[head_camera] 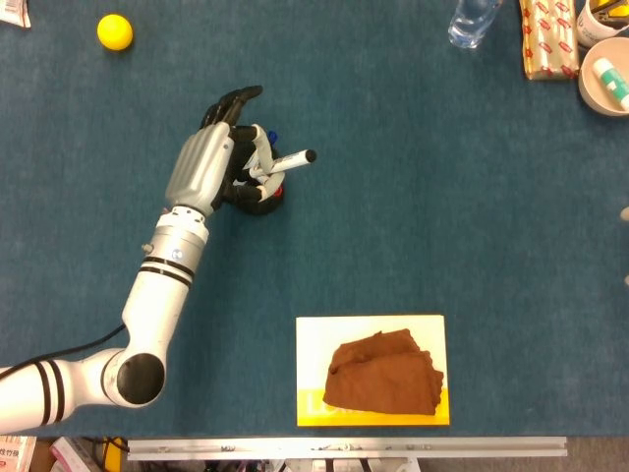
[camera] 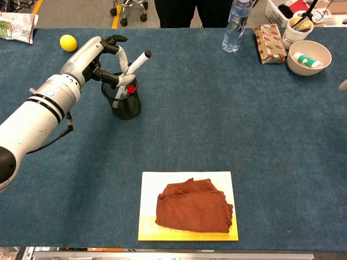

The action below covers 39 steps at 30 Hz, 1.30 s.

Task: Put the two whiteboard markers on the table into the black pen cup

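My left hand [head_camera: 211, 162] [camera: 100, 57] hovers over the black mesh pen cup [camera: 126, 103] [head_camera: 263, 205] at the left middle of the table. It pinches a white whiteboard marker [head_camera: 290, 159] [camera: 138, 60] with a black end. The marker tilts up and to the right, and its lower end is at the cup's mouth. A second marker with a red cap [camera: 130, 88] stands inside the cup. The hand hides most of the cup in the head view. Only a pale sliver of my right hand [camera: 344, 84] shows at the right edge.
A yellow ball [head_camera: 115, 31] lies at the far left. A clear bottle [camera: 235, 24], a snack pack [camera: 269, 35], a bowl [camera: 309, 57] and a cup of pens [camera: 297, 27] stand at the far right. A brown cloth [camera: 192, 208] lies on a yellow-white board [camera: 149, 187] near the front.
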{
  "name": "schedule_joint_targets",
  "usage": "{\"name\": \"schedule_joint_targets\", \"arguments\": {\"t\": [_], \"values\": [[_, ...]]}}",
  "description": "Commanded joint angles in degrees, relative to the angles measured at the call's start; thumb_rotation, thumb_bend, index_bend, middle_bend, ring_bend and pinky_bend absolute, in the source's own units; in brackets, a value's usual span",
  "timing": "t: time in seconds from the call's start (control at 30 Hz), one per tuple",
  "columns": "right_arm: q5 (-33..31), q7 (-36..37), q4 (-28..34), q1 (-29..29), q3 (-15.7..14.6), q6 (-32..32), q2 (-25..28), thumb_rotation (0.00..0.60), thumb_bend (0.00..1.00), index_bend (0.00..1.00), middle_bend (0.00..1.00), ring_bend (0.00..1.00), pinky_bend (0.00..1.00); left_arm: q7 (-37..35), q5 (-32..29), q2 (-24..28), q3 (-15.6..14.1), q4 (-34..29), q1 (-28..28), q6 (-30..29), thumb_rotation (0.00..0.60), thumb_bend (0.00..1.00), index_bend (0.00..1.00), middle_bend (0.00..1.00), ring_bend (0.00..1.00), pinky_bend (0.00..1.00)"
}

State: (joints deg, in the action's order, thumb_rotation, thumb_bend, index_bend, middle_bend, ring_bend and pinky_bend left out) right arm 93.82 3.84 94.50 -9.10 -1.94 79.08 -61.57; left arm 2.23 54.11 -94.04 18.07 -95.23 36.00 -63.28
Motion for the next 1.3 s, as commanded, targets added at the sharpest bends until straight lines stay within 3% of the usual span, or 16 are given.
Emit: {"name": "schedule_joint_targets", "arguments": {"t": [0.03,0.27,0.9,1.07,1.3], "values": [[0.0,0.0,0.0,0.0,0.0,0.0,0.0,0.6,0.0,0.4,0.35,0.27,0.4,-2.1,0.3,0.4,-0.2,0.5,-1.0,0.4,0.6,0.29,0.68,0.09,0.0,0.0],[-0.2,-0.1,0.0,-0.1,0.1,-0.2,0.0,0.6,0.0,0.4,0.35,0.27,0.4,-8.2,0.1,1.2,0.5,0.6,-2.8,1.7,0.6,0.29,0.63,0.09,0.0,0.0],[-0.3,-0.2,0.0,-0.1,0.1,-0.1,0.0,0.6,0.0,0.4,0.35,0.27,0.4,-14.5,2.0,2.5,-0.1,0.5,-4.7,4.2,0.6,0.25,0.48,0.07,0.0,0.0],[-0.4,0.0,-0.1,-0.1,0.2,0.0,0.1,0.6,0.0,0.4,0.35,0.27,0.4,-12.5,2.5,5.2,-1.1,-1.9,-5.8,3.3,0.6,0.25,0.47,0.07,0.0,0.0],[-0.5,-0.2,-0.1,0.0,0.4,0.4,0.1,0.6,0.0,0.4,0.35,0.27,0.4,-2.8,6.6,12.5,-6.3,-6.1,-6.8,2.2,0.6,0.25,0.48,0.08,0.0,0.01]]}}
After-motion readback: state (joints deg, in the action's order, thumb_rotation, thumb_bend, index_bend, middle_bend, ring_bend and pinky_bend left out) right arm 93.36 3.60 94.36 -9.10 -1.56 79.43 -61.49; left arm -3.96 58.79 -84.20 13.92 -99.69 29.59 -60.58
